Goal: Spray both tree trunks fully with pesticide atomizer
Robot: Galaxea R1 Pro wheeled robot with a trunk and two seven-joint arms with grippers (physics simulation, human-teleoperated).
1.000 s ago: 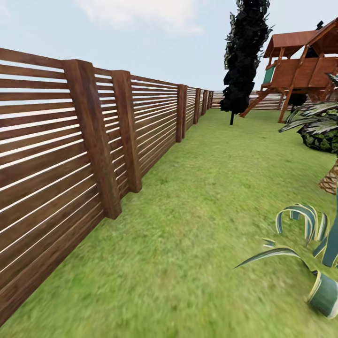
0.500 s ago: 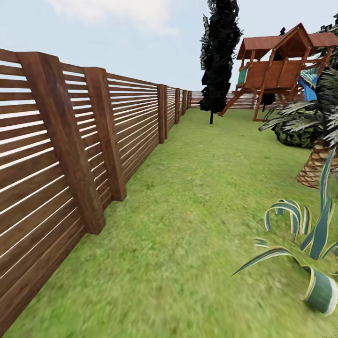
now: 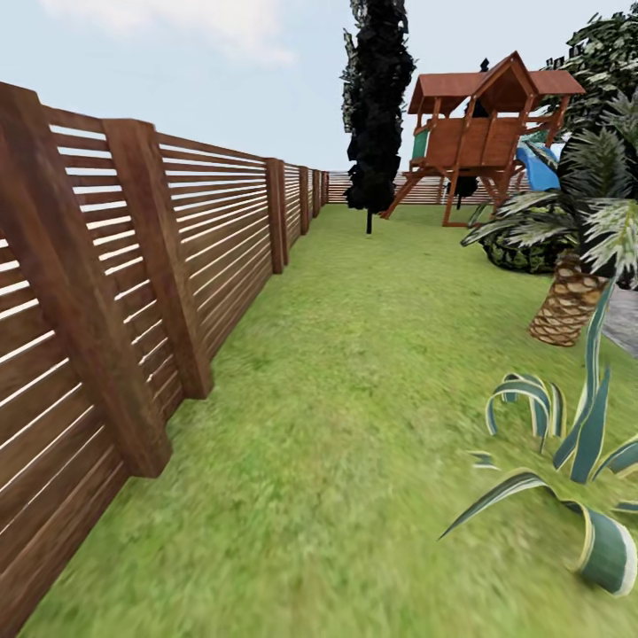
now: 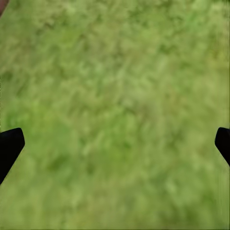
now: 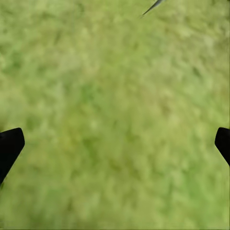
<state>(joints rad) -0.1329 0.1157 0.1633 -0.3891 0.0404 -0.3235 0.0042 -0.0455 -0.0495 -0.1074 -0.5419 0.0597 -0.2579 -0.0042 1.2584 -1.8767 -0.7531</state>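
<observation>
The pesticide atomizer is out of view. I am on the garden's green lawn point(image 3: 354, 399). In the left wrist view my left gripper point(image 4: 115, 143) is open, its dark fingertips point(image 4: 9, 146) wide apart over bare grass. My right gripper point(image 5: 115, 143) is open too, with its fingertips point(image 5: 9, 143) spread over grass and nothing between them. Dark green jagged foliage point(image 3: 611, 53) shows at the head view's upper right, its tree trunk hidden. A sliver of grey paved floor point(image 3: 626, 321) lies at the right edge.
A reddish-brown slat fence point(image 3: 133, 266) runs close along my left. A striped agave plant point(image 3: 567, 461) and a short palm point(image 3: 571, 297) stand at the right. Far ahead are a tall narrow dark tree point(image 3: 379, 106), a wooden playset point(image 3: 483, 133) and a round bush point(image 3: 518, 252).
The whole head view has shifted left, so the camera has turned right. The palm, playset and right-hand foliage now show more fully; the fence sits closer at the left.
</observation>
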